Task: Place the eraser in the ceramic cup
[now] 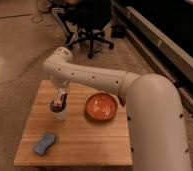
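Eraser (pixel 55 106) — dark, no readable writing — being let go by the opening pincer (pixel 57 103) directly above the ceramic cup (pixel 60 114).

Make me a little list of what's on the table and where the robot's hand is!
table: wooden
gripper: just above the ceramic cup
eraser: dark piece at the gripper's tip, over the cup's mouth
ceramic cup: white, left of the middle
bowl: orange, right of the cup
sponge: blue, front left corner
behind table: office chair
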You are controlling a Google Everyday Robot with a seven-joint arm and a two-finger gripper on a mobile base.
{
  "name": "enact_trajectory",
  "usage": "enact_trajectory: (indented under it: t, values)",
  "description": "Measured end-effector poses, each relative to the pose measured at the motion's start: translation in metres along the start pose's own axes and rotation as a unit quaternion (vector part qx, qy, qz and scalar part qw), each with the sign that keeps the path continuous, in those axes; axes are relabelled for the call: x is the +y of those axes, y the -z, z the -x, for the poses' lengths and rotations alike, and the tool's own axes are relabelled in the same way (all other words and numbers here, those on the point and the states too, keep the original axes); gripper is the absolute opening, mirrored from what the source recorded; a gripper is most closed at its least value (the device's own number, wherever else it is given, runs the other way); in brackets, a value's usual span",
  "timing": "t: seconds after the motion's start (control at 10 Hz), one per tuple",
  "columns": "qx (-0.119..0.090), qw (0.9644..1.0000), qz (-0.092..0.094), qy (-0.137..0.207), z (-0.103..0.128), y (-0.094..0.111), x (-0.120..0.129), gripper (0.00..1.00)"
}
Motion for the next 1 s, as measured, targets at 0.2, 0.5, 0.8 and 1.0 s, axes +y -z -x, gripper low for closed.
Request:
enact_trajectory:
  t: [0.2, 0.5, 0.8, 1.0]
  values:
    - [0.009, 0.9999, -0.007, 0.001, 0.004, 0.009, -0.004, 0.68]
    - [0.027, 0.9995, -0.017, -0.008, 0.008, 0.015, -0.003, 0.8]
    - [0.027, 0.9996, -0.01, -0.004, 0.009, 0.012, -0.013, 0.6]
    - [0.031, 0.9995, -0.009, -0.005, 0.005, 0.01, -0.015, 0.41]
